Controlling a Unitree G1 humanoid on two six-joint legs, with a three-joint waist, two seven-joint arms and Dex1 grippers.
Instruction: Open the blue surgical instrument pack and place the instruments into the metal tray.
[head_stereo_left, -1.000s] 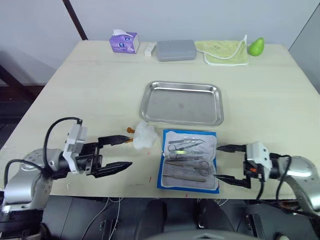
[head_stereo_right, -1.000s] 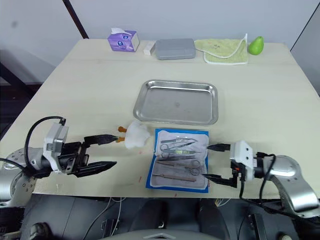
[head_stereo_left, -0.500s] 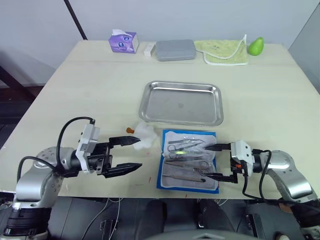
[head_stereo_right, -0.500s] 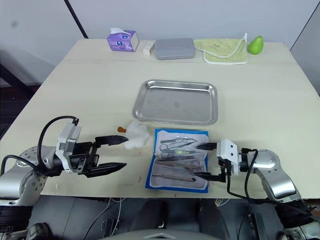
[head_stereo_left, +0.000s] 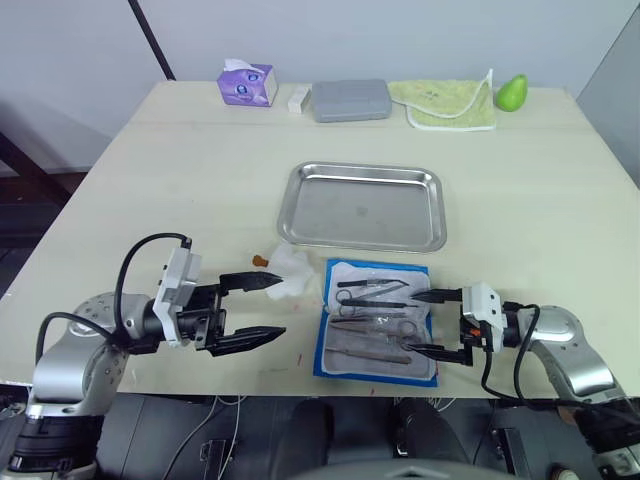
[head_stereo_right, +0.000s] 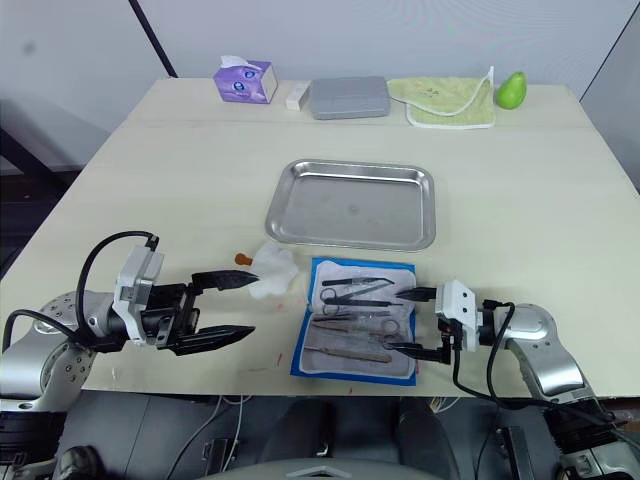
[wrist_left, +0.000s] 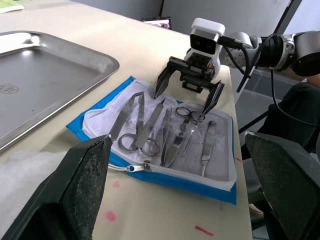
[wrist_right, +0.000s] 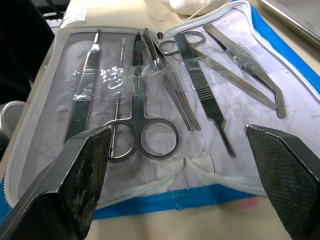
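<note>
Just in front of the metal tray (head_stereo_left: 364, 207), the blue surgical instrument pack (head_stereo_left: 377, 322) lies open, its instruments (wrist_right: 165, 75) partly veiled by clear film. No writing is legible. Right gripper (head_stereo_left: 432, 322) spreads wide at the pack's edge, empty; left gripper (head_stereo_left: 256, 310), also wide and empty, hovers beside white gauze (head_stereo_left: 291, 270).

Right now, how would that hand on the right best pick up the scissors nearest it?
Probably by the shanks just past the ring handles of the scissors, coming straight down from above: they lie flat in the open blue pack, and the right gripper is open beside them.
</note>
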